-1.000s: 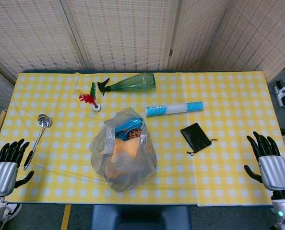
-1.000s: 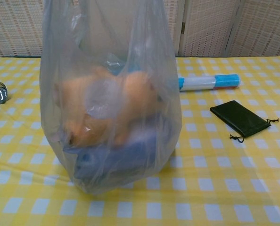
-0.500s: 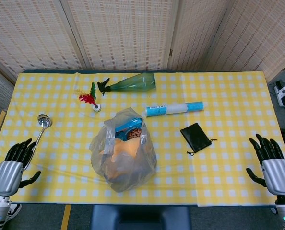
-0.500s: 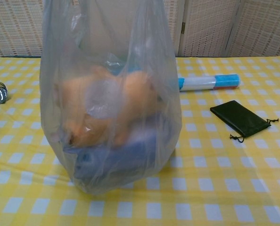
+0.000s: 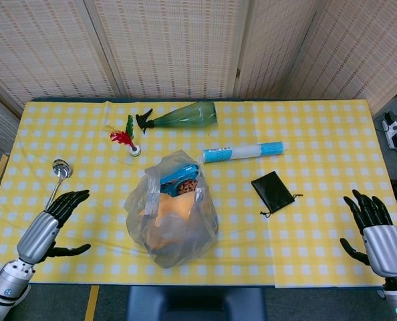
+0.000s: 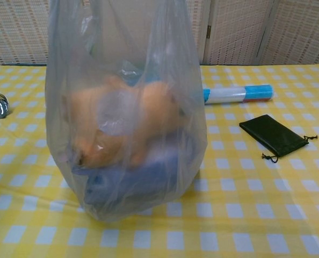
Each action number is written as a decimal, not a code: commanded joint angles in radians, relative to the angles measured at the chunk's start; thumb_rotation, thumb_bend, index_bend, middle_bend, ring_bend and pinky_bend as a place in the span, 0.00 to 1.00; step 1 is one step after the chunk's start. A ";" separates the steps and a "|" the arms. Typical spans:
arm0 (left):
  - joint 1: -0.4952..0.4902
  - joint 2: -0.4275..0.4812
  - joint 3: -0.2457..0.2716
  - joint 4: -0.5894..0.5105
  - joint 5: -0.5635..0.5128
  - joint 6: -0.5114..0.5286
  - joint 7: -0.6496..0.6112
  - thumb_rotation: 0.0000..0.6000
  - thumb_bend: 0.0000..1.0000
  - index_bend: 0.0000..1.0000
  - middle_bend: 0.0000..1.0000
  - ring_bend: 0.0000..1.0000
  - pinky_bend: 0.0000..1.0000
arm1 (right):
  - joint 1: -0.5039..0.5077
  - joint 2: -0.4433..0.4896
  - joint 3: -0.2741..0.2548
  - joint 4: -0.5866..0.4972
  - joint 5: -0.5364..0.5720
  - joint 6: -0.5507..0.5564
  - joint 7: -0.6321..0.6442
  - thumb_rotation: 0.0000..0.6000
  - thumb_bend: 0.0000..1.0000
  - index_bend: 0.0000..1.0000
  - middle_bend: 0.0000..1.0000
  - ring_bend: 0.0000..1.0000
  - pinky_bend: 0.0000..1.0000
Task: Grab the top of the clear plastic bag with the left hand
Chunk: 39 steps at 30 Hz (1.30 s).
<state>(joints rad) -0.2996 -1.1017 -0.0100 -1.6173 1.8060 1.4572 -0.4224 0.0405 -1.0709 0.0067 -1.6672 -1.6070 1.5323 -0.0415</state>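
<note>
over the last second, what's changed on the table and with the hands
The left hand has moved from the near left corner inward over the table, toward the clear plastic bag, fingers apart, holding nothing and not yet touching the bag. The right hand slid slightly back toward the near edge, still open. The bag, ladle, black pouch, green bottle and rolled tube stayed put.

Each robot hand (image 5: 45,231) is silver-backed, black-fingered.
</note>
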 commanded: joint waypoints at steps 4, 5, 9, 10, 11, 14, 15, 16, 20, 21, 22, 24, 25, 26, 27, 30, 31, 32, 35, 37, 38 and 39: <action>-0.073 0.015 -0.021 -0.034 -0.001 -0.064 -0.051 1.00 0.12 0.08 0.14 0.11 0.12 | 0.000 0.001 0.001 -0.004 0.003 -0.004 -0.003 1.00 0.30 0.00 0.00 0.00 0.00; -0.083 0.016 -0.022 -0.036 0.001 -0.072 -0.054 1.00 0.12 0.09 0.14 0.11 0.11 | 0.000 0.001 0.002 -0.005 0.005 -0.004 -0.004 1.00 0.30 0.00 0.00 0.00 0.00; -0.120 0.007 -0.035 -0.045 0.021 -0.078 -0.045 1.00 0.12 0.09 0.15 0.12 0.11 | -0.001 0.001 0.005 -0.006 0.011 -0.004 -0.005 1.00 0.30 0.00 0.00 0.00 0.00; -0.126 0.005 -0.038 -0.047 0.025 -0.077 -0.040 1.00 0.12 0.10 0.16 0.12 0.11 | -0.001 0.001 0.005 -0.007 0.011 -0.004 -0.005 1.00 0.30 0.00 0.00 0.00 0.00; -0.134 0.001 -0.043 -0.049 0.030 -0.074 -0.028 1.00 0.12 0.10 0.16 0.12 0.11 | -0.001 0.002 0.005 -0.007 0.012 -0.006 -0.004 1.00 0.30 0.00 0.00 0.00 0.00; -0.150 -0.002 -0.053 -0.065 0.038 -0.073 0.012 1.00 0.12 0.10 0.16 0.12 0.11 | -0.001 0.004 0.006 -0.009 0.013 -0.007 0.000 1.00 0.30 0.00 0.00 0.00 0.00; -0.154 -0.002 -0.055 -0.073 0.038 -0.076 0.024 1.00 0.12 0.10 0.17 0.12 0.11 | -0.001 0.005 0.006 -0.009 0.012 -0.005 0.002 1.00 0.30 0.00 0.00 0.00 0.00; -0.158 -0.001 -0.055 -0.082 0.038 -0.080 0.034 1.00 0.12 0.11 0.17 0.12 0.11 | -0.002 0.006 0.006 -0.010 0.011 -0.003 0.004 1.00 0.30 0.00 0.00 0.00 0.00; -0.175 -0.005 -0.062 -0.110 0.034 -0.093 0.079 1.00 0.12 0.11 0.18 0.13 0.11 | -0.008 0.014 0.005 -0.015 0.004 0.009 0.015 1.00 0.30 0.00 0.00 0.00 0.00; -0.180 -0.011 -0.067 -0.116 0.026 -0.096 0.093 1.00 0.12 0.12 0.20 0.13 0.11 | -0.009 0.020 0.001 -0.020 0.000 0.008 0.029 1.00 0.30 0.00 0.00 0.00 0.00; -0.184 -0.014 -0.070 -0.124 0.022 -0.100 0.096 1.00 0.12 0.12 0.20 0.14 0.11 | -0.009 0.026 -0.003 -0.025 -0.005 0.006 0.045 1.00 0.30 0.00 0.00 0.00 0.00; -0.198 -0.016 -0.075 -0.142 0.015 -0.110 0.093 1.00 0.12 0.12 0.21 0.14 0.11 | -0.009 0.042 -0.011 -0.032 -0.015 0.002 0.077 1.00 0.30 0.00 0.00 0.00 0.00; -0.204 -0.016 -0.077 -0.148 0.014 -0.115 0.095 1.00 0.12 0.12 0.21 0.14 0.11 | -0.009 0.047 -0.013 -0.032 -0.019 0.004 0.082 1.00 0.30 0.00 0.00 0.00 0.00; -0.211 -0.016 -0.079 -0.157 0.012 -0.122 0.101 1.00 0.12 0.12 0.21 0.14 0.11 | -0.011 0.051 -0.014 -0.032 -0.025 0.009 0.086 1.00 0.30 0.00 0.00 0.00 0.00; -0.216 -0.016 -0.080 -0.166 0.012 -0.127 0.106 1.00 0.12 0.12 0.21 0.14 0.11 | -0.012 0.052 -0.015 -0.033 -0.029 0.013 0.089 1.00 0.30 0.00 0.00 0.00 0.00; -0.233 -0.018 -0.080 -0.193 0.013 -0.145 0.122 1.00 0.12 0.12 0.21 0.14 0.11 | -0.017 0.059 -0.016 -0.033 -0.036 0.023 0.101 1.00 0.30 0.00 0.00 0.00 0.00; -0.238 -0.020 -0.081 -0.200 0.014 -0.151 0.128 1.00 0.12 0.12 0.21 0.14 0.11 | -0.018 0.060 -0.016 -0.032 -0.037 0.026 0.104 1.00 0.30 0.00 0.00 0.00 0.00; -0.244 -0.022 -0.081 -0.206 0.013 -0.158 0.132 1.00 0.12 0.12 0.21 0.14 0.11 | -0.019 0.062 -0.015 -0.032 -0.038 0.029 0.107 1.00 0.30 0.00 0.00 0.00 0.00; -0.268 -0.029 -0.082 -0.227 0.006 -0.191 0.142 1.00 0.12 0.12 0.21 0.14 0.11 | -0.024 0.065 -0.018 -0.031 -0.048 0.040 0.112 1.00 0.30 0.00 0.00 0.00 0.00; -0.283 -0.032 -0.085 -0.237 -0.002 -0.212 0.145 1.00 0.12 0.13 0.22 0.14 0.11 | -0.025 0.069 -0.020 -0.030 -0.054 0.044 0.117 1.00 0.30 0.00 0.00 0.00 0.00; -0.294 -0.032 -0.087 -0.244 -0.010 -0.228 0.149 0.99 0.12 0.15 0.22 0.14 0.11 | -0.026 0.072 -0.021 -0.030 -0.057 0.045 0.122 1.00 0.30 0.00 0.00 0.00 0.00; -0.301 -0.034 -0.090 -0.246 -0.014 -0.238 0.158 0.98 0.12 0.18 0.23 0.14 0.10 | -0.027 0.073 -0.022 -0.030 -0.058 0.047 0.125 1.00 0.30 0.00 0.00 0.00 0.00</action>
<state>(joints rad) -0.5882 -1.1325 -0.0959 -1.8551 1.8009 1.2337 -0.2744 0.0141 -0.9989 -0.0142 -1.6971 -1.6638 1.5783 0.0821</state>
